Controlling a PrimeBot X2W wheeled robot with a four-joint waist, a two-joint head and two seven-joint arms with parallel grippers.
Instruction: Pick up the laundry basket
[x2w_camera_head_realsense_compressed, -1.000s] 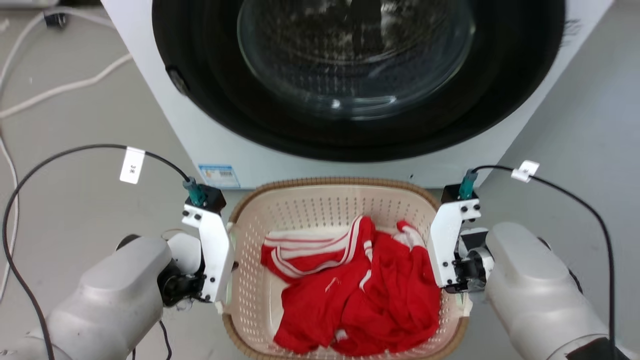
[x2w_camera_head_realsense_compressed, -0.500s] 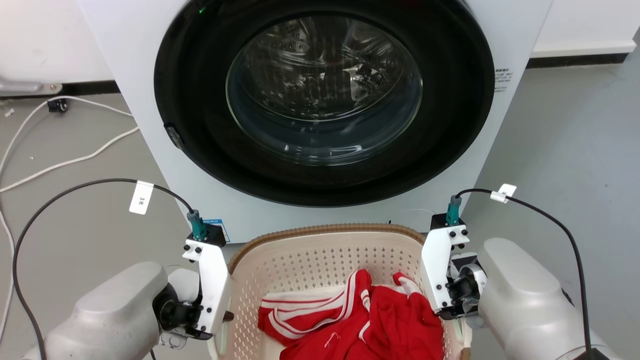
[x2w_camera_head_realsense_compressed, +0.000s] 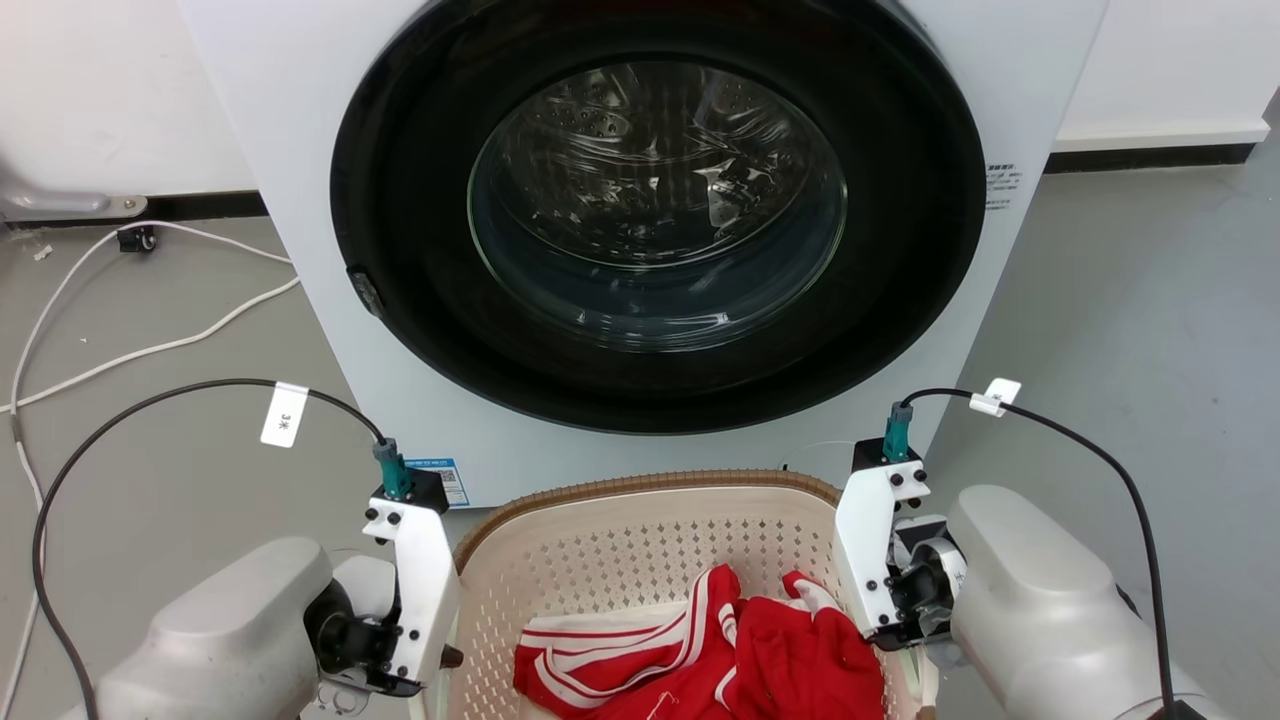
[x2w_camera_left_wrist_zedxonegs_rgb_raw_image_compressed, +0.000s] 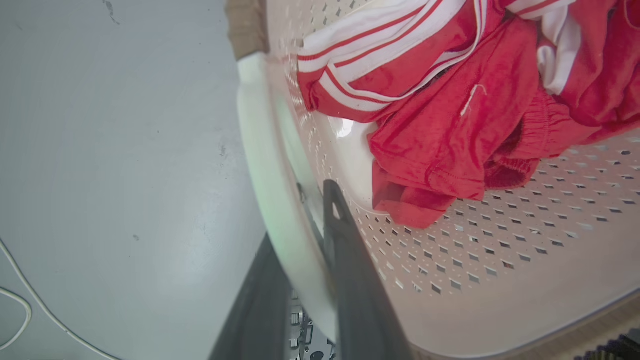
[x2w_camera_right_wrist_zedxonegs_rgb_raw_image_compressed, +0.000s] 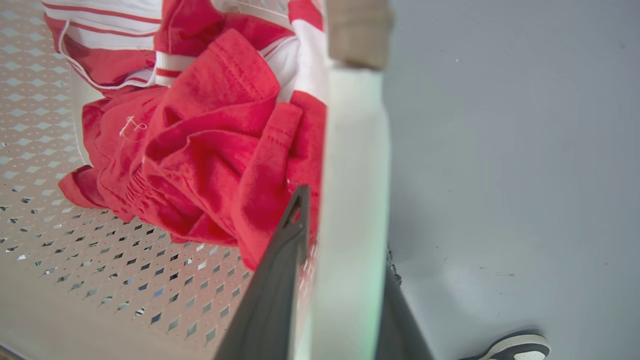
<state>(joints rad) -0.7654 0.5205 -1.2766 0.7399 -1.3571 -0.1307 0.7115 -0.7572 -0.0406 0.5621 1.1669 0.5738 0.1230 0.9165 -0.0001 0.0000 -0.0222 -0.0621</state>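
The laundry basket (x2w_camera_head_realsense_compressed: 640, 488) is cream with small holes and a brown woven-look rim, and sits low in the head view in front of the washing machine. Red and white clothes (x2w_camera_head_realsense_compressed: 720, 650) lie in it. My left gripper (x2w_camera_left_wrist_zedxonegs_rgb_raw_image_compressed: 300, 215) is shut on the basket's white left handle (x2w_camera_left_wrist_zedxonegs_rgb_raw_image_compressed: 265, 165), one finger inside the wall and one outside. My right gripper (x2w_camera_right_wrist_zedxonegs_rgb_raw_image_compressed: 345, 225) is shut the same way on the white right handle (x2w_camera_right_wrist_zedxonegs_rgb_raw_image_compressed: 352, 150). In the head view both wrists flank the basket, the left gripper (x2w_camera_head_realsense_compressed: 440, 652) and the right gripper (x2w_camera_head_realsense_compressed: 893, 640) at its sides.
A white front-loading washing machine (x2w_camera_head_realsense_compressed: 650, 230) with a dark round door, shut, stands right behind the basket. White cables (x2w_camera_head_realsense_compressed: 150, 350) trail on the grey floor at the left. A shoe (x2w_camera_right_wrist_zedxonegs_rgb_raw_image_compressed: 515, 347) shows on the floor at the lower right of the right wrist view.
The whole head picture has shifted, so the camera has moved: the washer door and the basket now sit lower in view. Both grippers keep their hold on the handles.
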